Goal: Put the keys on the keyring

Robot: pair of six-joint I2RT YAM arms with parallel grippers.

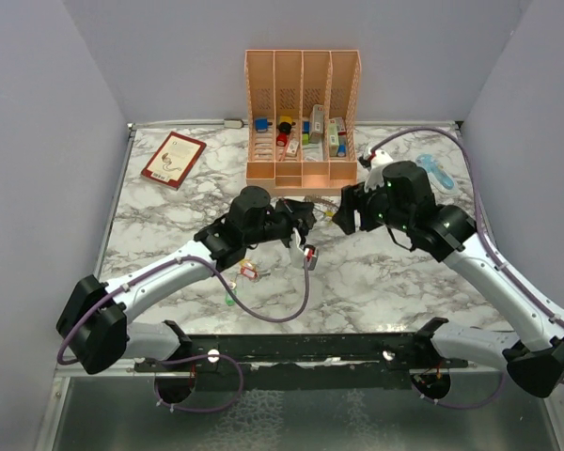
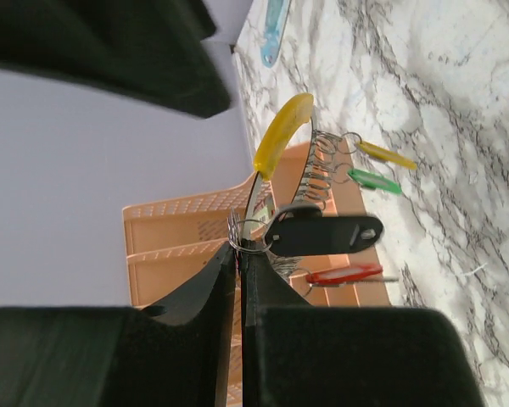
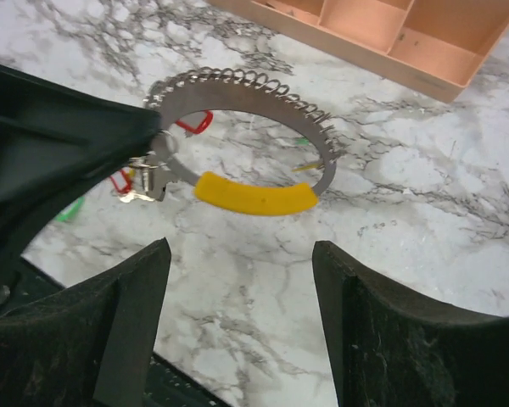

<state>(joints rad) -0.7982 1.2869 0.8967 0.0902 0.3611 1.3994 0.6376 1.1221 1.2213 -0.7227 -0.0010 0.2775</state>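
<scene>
The right gripper (image 3: 239, 254) holds its two black fingers (image 3: 127, 339) spread apart above the marble table (image 3: 424, 212). Just beyond them hangs the keyring (image 3: 322, 144), a metal band edged with small wire loops (image 3: 237, 78) and wearing a yellow sleeve (image 3: 256, 197). The left gripper (image 3: 146, 136) pinches its left side. A peach organizer (image 3: 390, 51) sits at the upper right.

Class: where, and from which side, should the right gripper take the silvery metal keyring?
Likely on the keyring's yellow plastic sleeve, from the right gripper's side: that arc carries no loops, faces the open jaws, and sits clear of the left gripper.
</scene>
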